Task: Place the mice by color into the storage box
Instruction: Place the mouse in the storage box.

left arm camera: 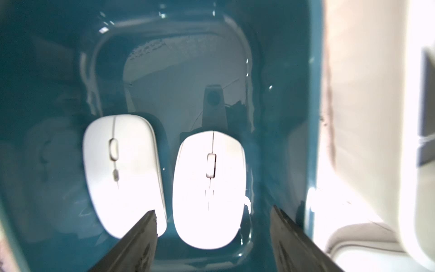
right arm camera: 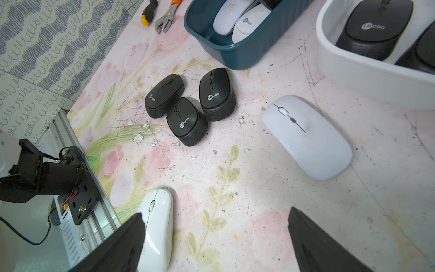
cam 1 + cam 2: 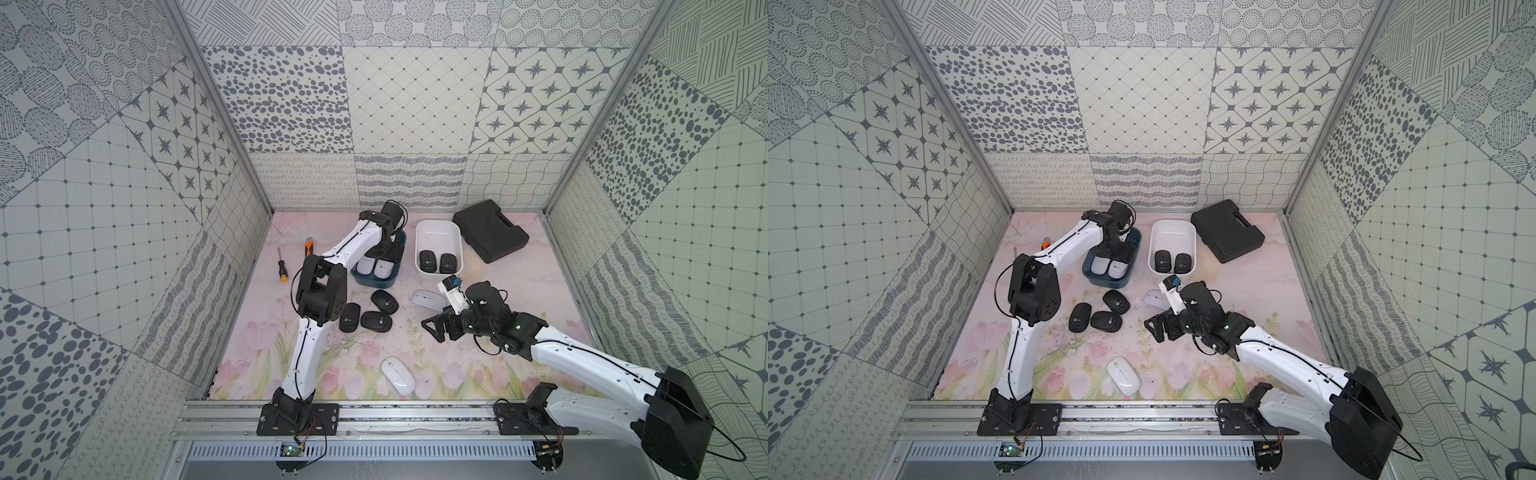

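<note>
Floral tabletop [image 3: 457, 374], in a top view: three black mice [image 3: 376, 321], two white mice [image 3: 397, 376] loose. Left wrist: left gripper [image 1: 213, 209], jaws spread, straddles a white mouse [image 1: 209, 188] lying in the teal box [image 1: 282, 106]; a skewed lift may drag it. Right wrist: right gripper [image 2: 216, 212] gapes empty.

five black mice [image 3: 385, 301], four white mice [image 3: 397, 375], two bins [image 3: 439, 233]
</note>
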